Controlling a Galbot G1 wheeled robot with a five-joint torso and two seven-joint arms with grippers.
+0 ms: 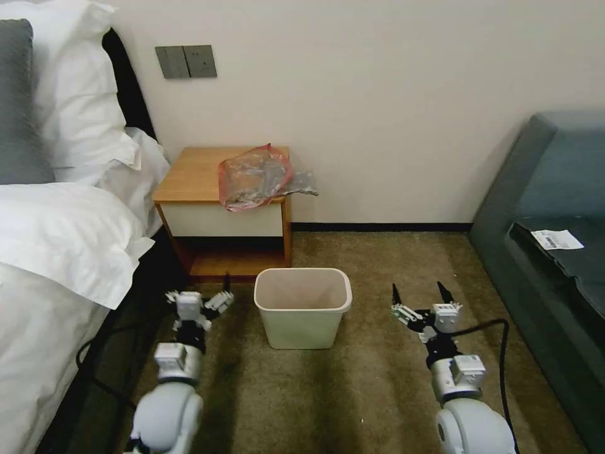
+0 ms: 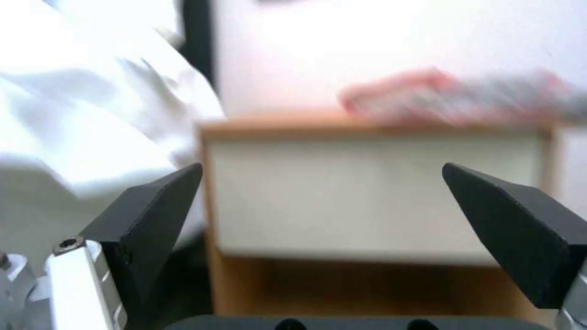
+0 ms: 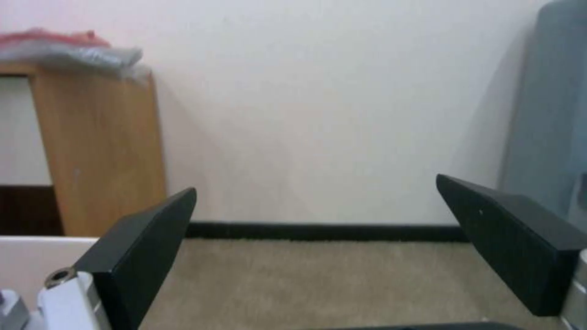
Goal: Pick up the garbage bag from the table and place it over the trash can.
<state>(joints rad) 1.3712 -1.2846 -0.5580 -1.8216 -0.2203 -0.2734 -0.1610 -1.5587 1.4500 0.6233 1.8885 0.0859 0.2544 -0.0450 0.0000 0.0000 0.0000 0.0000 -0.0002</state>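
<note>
Resting on table (image 1: 189, 173): garbage bag (image 1: 255, 176) | both claws wide open, empty, well below

We see two arms with rounded pale grey-white shells that narrow to boxy silver-white wrist blocks over black joints. Each ends in a hand, the left hand (image 1: 214, 296) and the right hand (image 1: 421, 295), built of white and metal brackets carrying two black, wedge-shaped fingers (image 2: 153, 215) that taper to points. A hex-socket screw (image 2: 68, 243) sits in the white bracket at a finger's base. A black cable (image 1: 498, 340) loops beside the right wrist, another beside the left arm.
</note>
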